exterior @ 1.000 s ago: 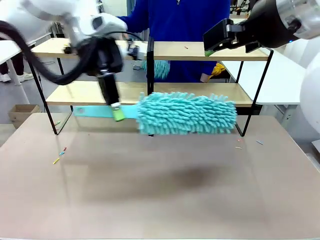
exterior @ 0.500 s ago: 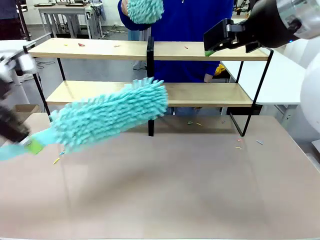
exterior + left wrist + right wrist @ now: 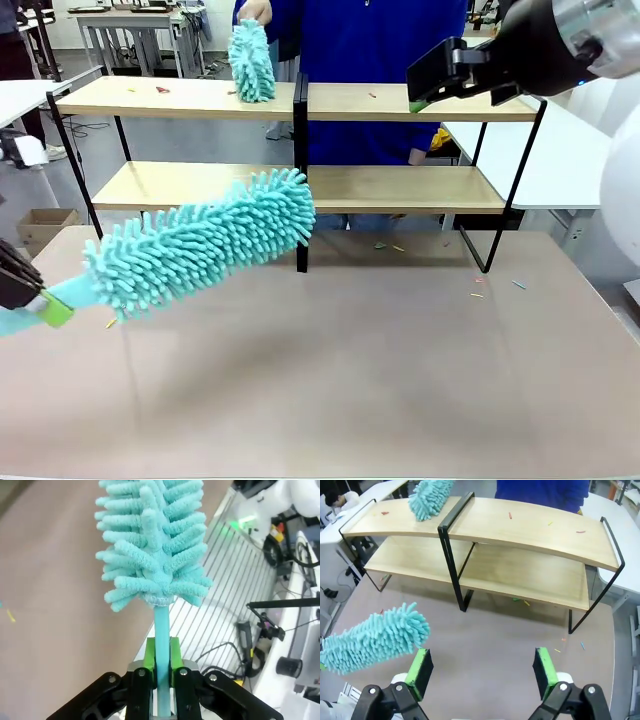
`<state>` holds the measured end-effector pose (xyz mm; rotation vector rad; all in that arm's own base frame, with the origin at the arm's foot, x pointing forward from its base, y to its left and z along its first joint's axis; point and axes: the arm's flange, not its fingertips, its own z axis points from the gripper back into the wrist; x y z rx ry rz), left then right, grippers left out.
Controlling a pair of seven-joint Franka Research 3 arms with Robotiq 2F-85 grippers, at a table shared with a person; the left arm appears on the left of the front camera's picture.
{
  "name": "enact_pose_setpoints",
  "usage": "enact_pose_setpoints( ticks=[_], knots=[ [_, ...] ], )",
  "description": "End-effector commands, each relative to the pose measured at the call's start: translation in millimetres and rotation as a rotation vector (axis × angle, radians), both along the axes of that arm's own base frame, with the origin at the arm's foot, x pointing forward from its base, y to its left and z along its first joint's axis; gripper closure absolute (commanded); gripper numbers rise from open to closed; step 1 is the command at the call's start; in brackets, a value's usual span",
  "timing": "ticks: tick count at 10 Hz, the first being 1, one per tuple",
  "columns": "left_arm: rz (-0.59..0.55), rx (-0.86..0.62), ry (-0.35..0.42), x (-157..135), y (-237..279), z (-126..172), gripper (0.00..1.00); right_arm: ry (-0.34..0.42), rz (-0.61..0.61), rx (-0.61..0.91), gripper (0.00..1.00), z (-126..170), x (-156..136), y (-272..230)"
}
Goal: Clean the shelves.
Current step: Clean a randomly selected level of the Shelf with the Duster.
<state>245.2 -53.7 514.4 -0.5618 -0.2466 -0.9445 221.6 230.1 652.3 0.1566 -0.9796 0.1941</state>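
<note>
Holding the duster [image 3: 200, 245] by its handle, my left end effector [image 3: 50, 308] is clamped shut. The fluffy head angles up from it, stopping short of the shelves [image 3: 400, 188] beyond. My right end effector [image 3: 482, 672] has its pads apart, with the shelves ahead and below it. A person's hand [image 3: 255, 10] rests a second duster [image 3: 252, 60] on the top board.

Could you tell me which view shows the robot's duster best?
Front view: the duster shows its whole head, handle in the left end effector. The left wrist view shows its clamped handle; the right wrist view, its head.
</note>
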Motion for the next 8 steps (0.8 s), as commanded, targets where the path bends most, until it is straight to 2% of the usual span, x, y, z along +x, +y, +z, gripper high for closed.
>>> enact_pose_setpoints(
  ticks=[1,2,3,4,5,6,8],
  knots=[
    [0.035,0.002,-0.017,-5,9,6,0.87,0.0,-0.001,0.002,0.0,0,0,-1],
    [-0.287,0.307,0.093,2,3,-1,0.87,0.0,-0.001,0.002,0.0,0,0,-1],
    [-0.299,0.476,0.18,12,6,-10,0.87,0.0,-0.001,0.002,0.0,0,0,-1],
    [-0.309,0.568,0.203,15,11,-16,0.87,0.0,-0.001,0.002,0.0,0,0,-1],
    [-0.266,0.549,0.195,17,24,-15,0.87,0.0,-0.001,0.002,0.0,0,0,-1],
    [-0.189,0.428,0.181,20,46,-12,0.87,0.0,-0.001,0.002,0.0,0,0,-1],
    [-0.117,0.189,0.113,17,87,-10,0.87,0.0,-0.001,0.002,0.0,0,0,-1]
  ],
)
